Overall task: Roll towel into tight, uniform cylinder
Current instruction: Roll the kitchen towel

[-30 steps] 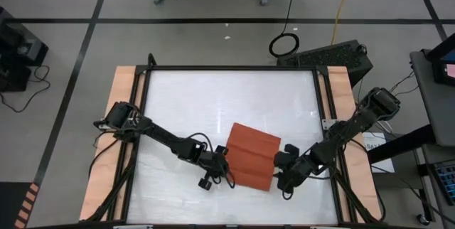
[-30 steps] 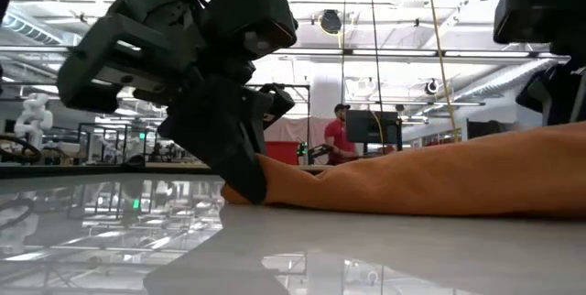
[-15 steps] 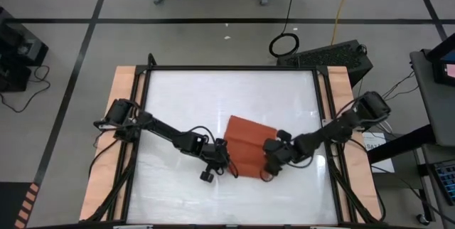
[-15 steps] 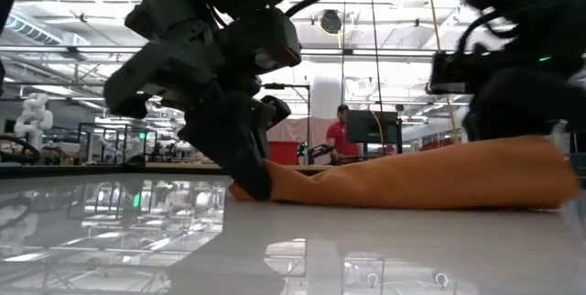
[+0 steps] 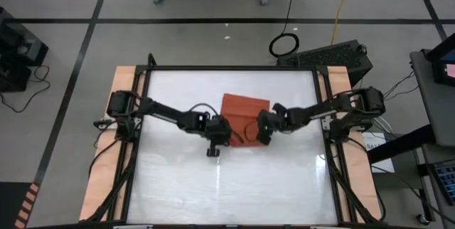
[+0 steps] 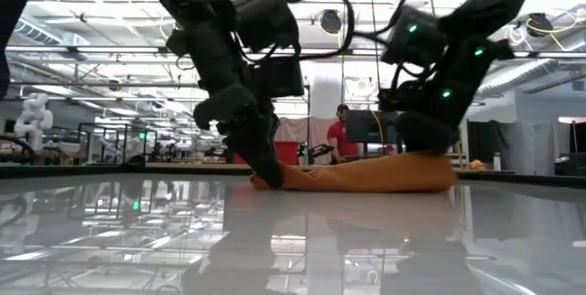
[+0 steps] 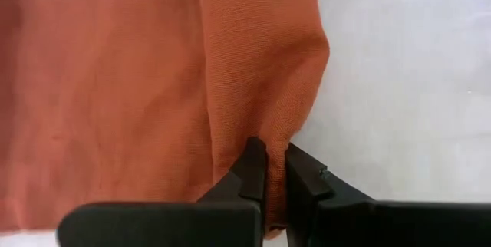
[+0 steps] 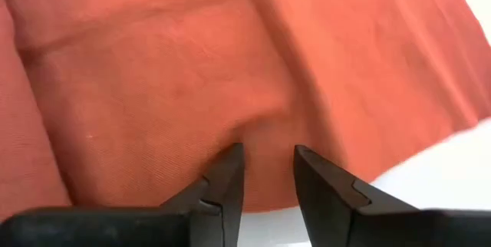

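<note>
The rust-orange towel (image 5: 245,115) lies on the white tabletop (image 5: 178,179) a little beyond its middle, creased and humped rather than smooth; the low view shows the towel (image 6: 366,174) as a low mound. My left gripper (image 5: 226,134) is shut at the towel's near left corner and slants down, as the low view of the left gripper (image 6: 265,178) shows. My right gripper (image 5: 261,131) is at the near right corner, and cloth fills the gap between its fingers; the low view also shows the right gripper (image 6: 426,153). My left gripper pinches a raised fold (image 7: 280,136) at the towel's left side edge, close to the near corner, between its two fingers. The fingers slant down from the table's left. The towel lies on the table beyond them. My right gripper has a bulge of cloth (image 8: 265,136) between its two fingers, just inside the towel's edge by the near right corner. How many layers it holds I cannot tell. The fingers slant down from the table's right, and the towel rests on the table.
Bare white tabletop stretches toward the near edge and to either side. A black frame (image 5: 227,67) and wooden side rails (image 5: 124,87) bound the table. A dark box (image 5: 334,55) sits past the far right corner. A person in red (image 6: 341,135) stands in the room behind.
Both grippers have gone toward the table's far edge, the right one also swinging in toward the middle and closing its fingers onto the cloth. The towel has slid along the table toward the far edge with them and turned squarer to the table.
</note>
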### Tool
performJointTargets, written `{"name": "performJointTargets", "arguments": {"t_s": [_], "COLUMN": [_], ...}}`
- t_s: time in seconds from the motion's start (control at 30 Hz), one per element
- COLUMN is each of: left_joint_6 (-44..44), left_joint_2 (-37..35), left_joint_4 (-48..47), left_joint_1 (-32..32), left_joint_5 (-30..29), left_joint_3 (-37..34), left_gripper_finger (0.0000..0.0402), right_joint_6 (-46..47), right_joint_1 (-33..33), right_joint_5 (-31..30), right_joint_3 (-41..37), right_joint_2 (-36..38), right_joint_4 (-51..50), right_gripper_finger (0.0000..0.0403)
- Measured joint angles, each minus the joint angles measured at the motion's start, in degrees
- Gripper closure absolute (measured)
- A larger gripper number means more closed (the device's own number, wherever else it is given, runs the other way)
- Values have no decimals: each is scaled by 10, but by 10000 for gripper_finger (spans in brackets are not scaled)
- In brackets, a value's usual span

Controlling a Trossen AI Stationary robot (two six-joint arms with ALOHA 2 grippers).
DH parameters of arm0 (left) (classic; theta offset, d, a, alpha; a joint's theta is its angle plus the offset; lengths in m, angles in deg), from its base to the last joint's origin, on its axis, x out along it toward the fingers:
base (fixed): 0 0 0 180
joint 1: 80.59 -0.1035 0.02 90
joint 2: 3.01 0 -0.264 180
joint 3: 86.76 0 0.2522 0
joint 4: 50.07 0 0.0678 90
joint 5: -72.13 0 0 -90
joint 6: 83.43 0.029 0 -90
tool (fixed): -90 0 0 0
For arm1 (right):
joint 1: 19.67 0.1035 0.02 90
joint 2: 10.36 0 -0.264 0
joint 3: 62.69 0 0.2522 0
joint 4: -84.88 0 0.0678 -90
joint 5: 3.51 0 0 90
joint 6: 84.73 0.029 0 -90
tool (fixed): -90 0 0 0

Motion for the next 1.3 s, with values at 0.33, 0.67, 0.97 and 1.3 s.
{"name": "performJointTargets", "arguments": {"t_s": [0.33,0.67,0.97,1.3], "left_joint_6": [18,16,14,13], "left_joint_2": [-2,-2,-2,-2], "left_joint_4": [-20,-10,0,-3], "left_joint_1": [-58,-60,-60,-60], "left_joint_5": [75,106,128,148], "left_joint_3": [0,0,0,0], "left_gripper_finger": [383,383,384,384], "right_joint_6": [-119,-304,-353,-359], "right_joint_1": [-110,18,150,150], "right_joint_5": [101,171,47,-27], "right_joint_3": [-3,-2,-2,-2], "right_joint_2": [85,256,188,73], "right_joint_4": [50,-30,-69,-41], "right_gripper_finger": [273,174,181,184]}}
